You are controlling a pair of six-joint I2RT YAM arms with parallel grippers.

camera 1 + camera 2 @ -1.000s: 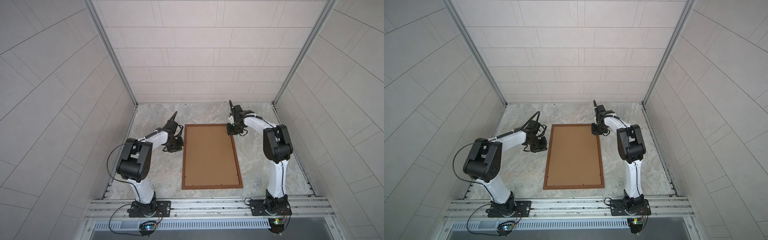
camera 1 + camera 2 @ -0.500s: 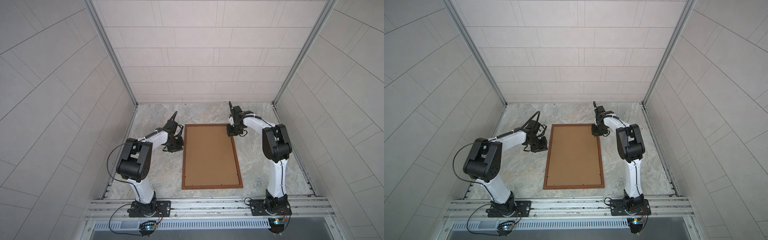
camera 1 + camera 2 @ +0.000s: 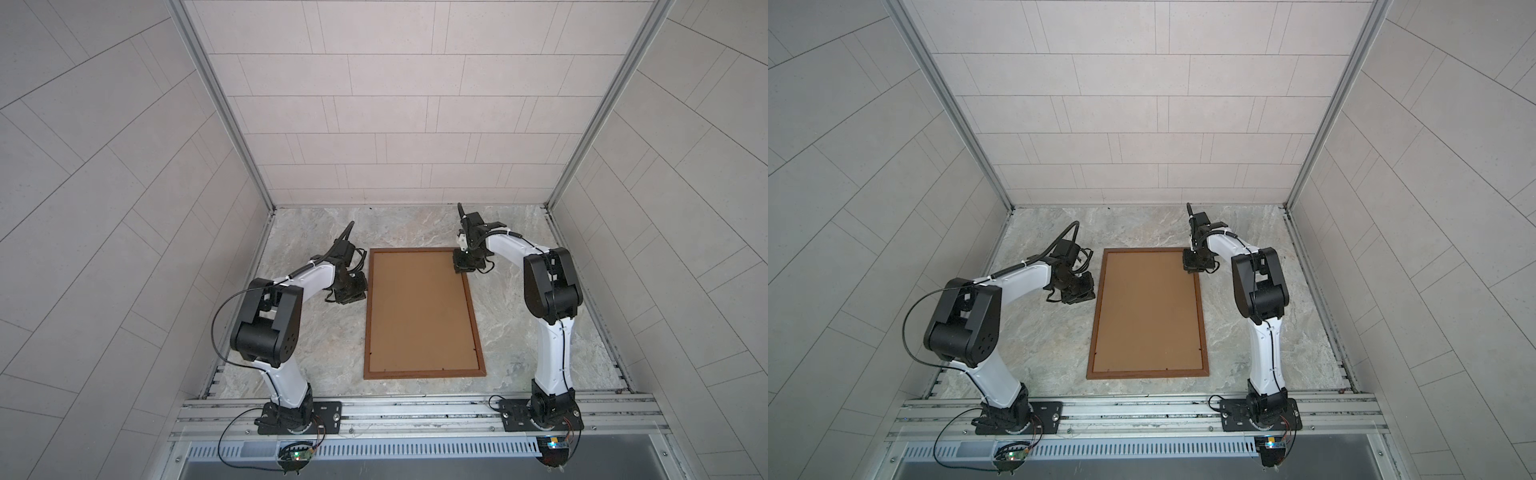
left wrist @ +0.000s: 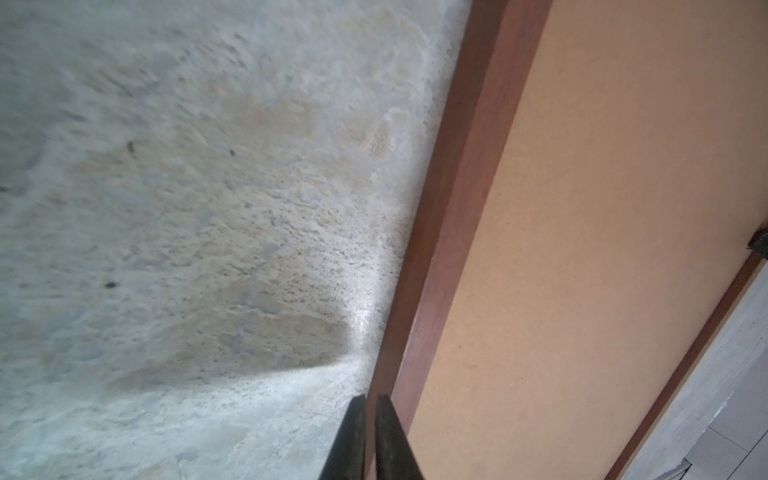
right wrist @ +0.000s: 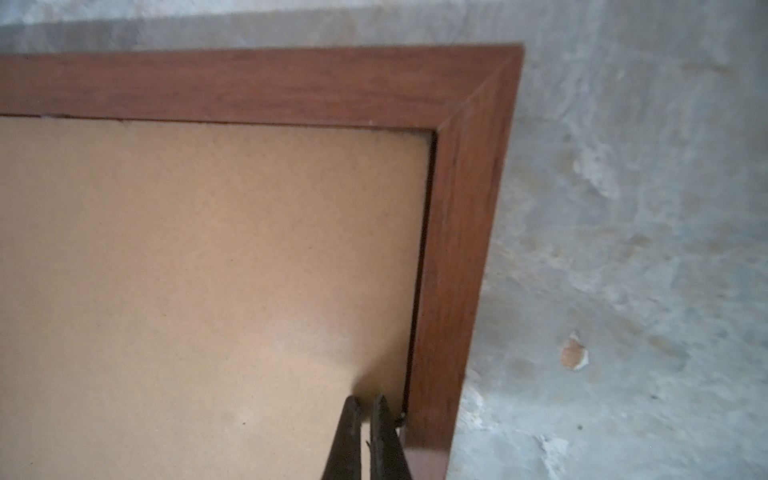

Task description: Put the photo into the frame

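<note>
Frame [image 3: 424, 372], back up, mid-tabletop [image 3: 415, 226]; grey marbled surface, pale tiled walls [image 3: 395, 104] on three sides.
Brown board [image 3: 419, 311] fills it. Left hand [image 4: 371, 401] pressed together beside left rail; right hand [image 5: 365, 401] pressed together at board's far right corner.

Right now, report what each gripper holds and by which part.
Nothing is held. The left gripper is shut and empty beside the frame; the right gripper is shut and empty, tips over the backing board near a far corner.
</note>
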